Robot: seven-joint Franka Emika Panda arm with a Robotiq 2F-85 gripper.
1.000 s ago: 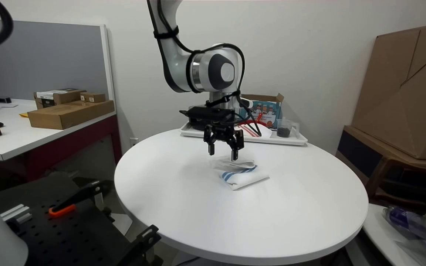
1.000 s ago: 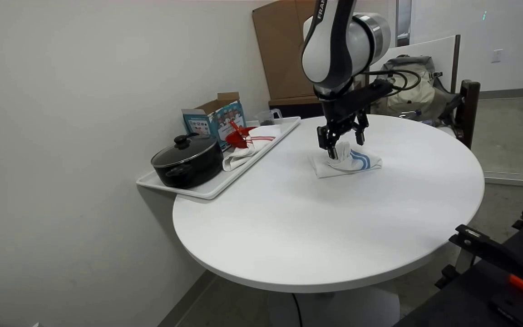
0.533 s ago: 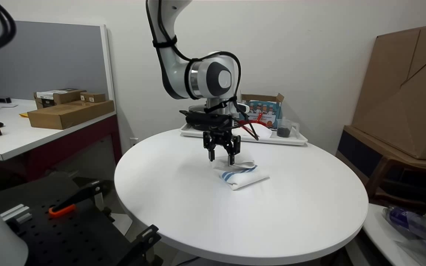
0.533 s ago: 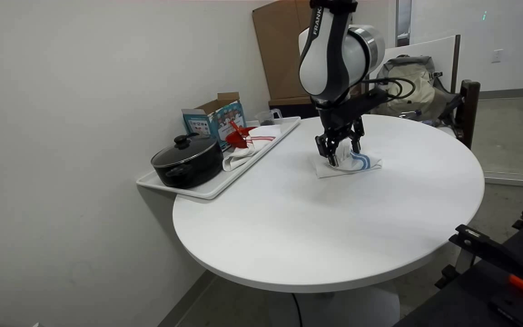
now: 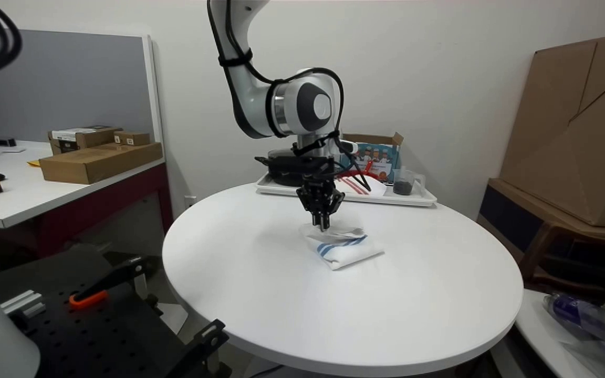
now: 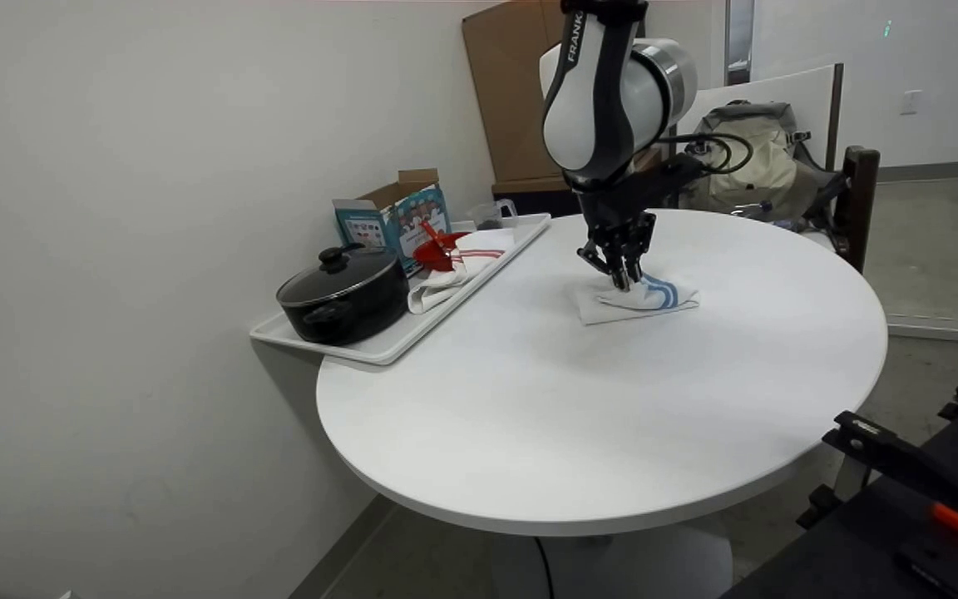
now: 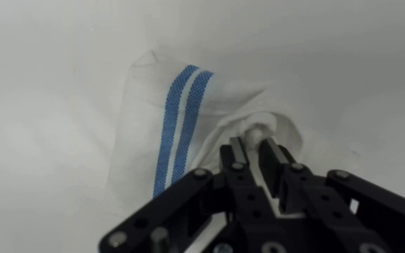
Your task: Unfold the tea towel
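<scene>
Wrist view: the black two-fingered gripper (image 7: 252, 141) pinches bunched fabric of the blue-striped white cloth tea towel (image 7: 141, 119). The grasp looks made; spreading remains. In an exterior view, it lies folded on the round white table (image 5: 365, 320); a white rectangular tray (image 5: 386, 200) at the far edge may limit pulling there.

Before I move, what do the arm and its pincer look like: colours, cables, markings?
The arm is white and rounded, with dark panels and a silvery ring. Black cables run along it, tied by black straps; in an exterior view, white lettering on a dark strip begins "FRANK". The pincer is black: two fingers with grey tip strips, on angular bars with silvery bolt heads.
</scene>
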